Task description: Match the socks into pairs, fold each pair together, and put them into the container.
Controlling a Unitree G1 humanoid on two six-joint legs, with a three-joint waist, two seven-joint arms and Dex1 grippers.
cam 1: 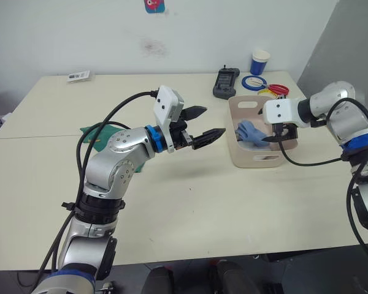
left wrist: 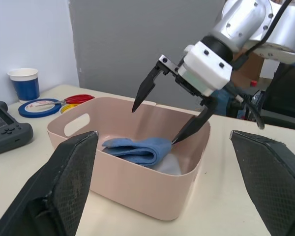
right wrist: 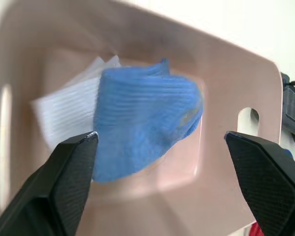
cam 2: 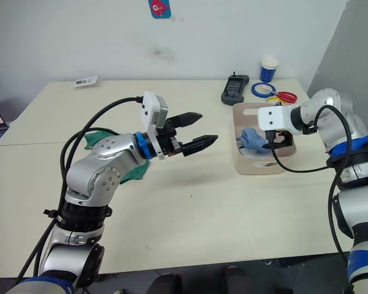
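Our right gripper hangs over the container, jaws wide and empty above the blue pair lying on the white pair. Our left gripper hovers with jaws apart; the green socks lie on the tabletop behind it. They look soft and limp, so we should pinch both layers mid-length.

Ribbed knit blue sock; smooth matt plastic bin.

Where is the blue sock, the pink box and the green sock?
light blue socks (right wrist: 142, 118), right wrist view, middle of fold.
container (left wrist: 137, 189), left wrist view, front wall.
dark green socks (cam 2: 134, 173), right eye view, edge beside left arm.
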